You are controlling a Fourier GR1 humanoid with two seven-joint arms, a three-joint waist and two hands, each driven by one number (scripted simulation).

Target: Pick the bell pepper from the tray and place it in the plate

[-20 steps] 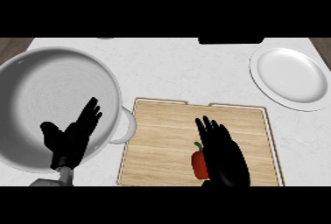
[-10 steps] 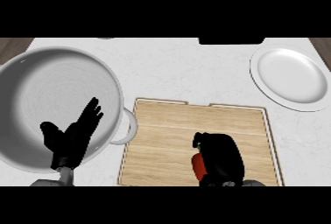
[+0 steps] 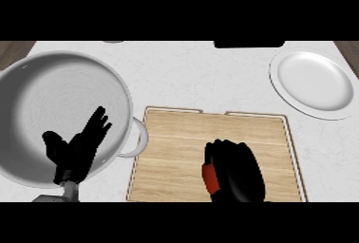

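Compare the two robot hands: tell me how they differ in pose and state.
The left robot hand is open, fingers straight, over the big pot; the right robot hand is curled over the red bell pepper on the wooden tray. The left holds nothing; the right wraps the pepper. Both are black.

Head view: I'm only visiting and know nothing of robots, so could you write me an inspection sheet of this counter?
Surface: pale speckled counter.
Job's things: red bell pepper on the light wooden tray, mostly hidden under the right hand; round white plate at upper right, nothing on it.
Clutter: big grey metal pot at left, its handle by the tray's edge.
Hands: right hand curled over the pepper; left hand open, fingers up, resting over the pot.
Cables: nothing seen.
Surroundings: dark object at the far edge, cut off; brown strips at both top corners.
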